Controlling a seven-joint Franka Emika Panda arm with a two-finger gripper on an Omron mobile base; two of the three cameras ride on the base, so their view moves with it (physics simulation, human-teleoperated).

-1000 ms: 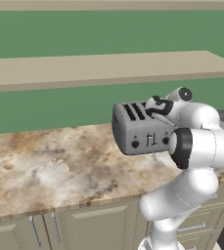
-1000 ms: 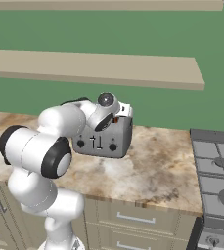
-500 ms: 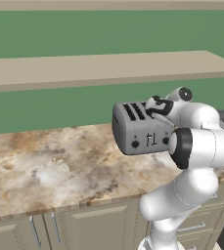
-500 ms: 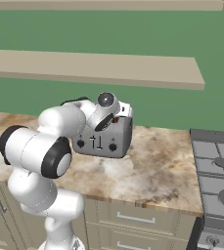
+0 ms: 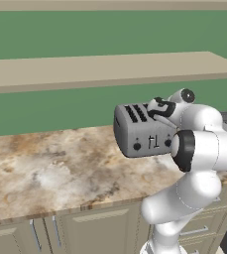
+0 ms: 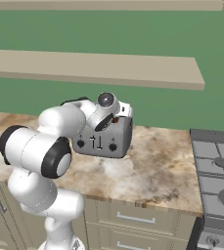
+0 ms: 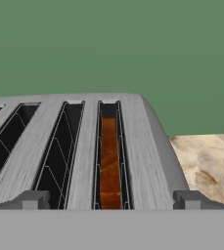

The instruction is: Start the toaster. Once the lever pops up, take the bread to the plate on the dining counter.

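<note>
The bread (image 7: 109,166) sits deep in the toaster (image 5: 143,131), in the slot nearest its right end. The gripper (image 7: 111,199) hovers right above that slot, its fingers spread apart and holding nothing. Lifting the bread and carrying it to the plate are not done.

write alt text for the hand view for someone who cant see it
Close view along the top of a grey toaster with four dark slots; a brown slice of bread sits down inside the rightmost slot. Two grey fingertips rise at the bottom edge, one on each side of that slot. Behind are a green wall and marbled counter.
</note>
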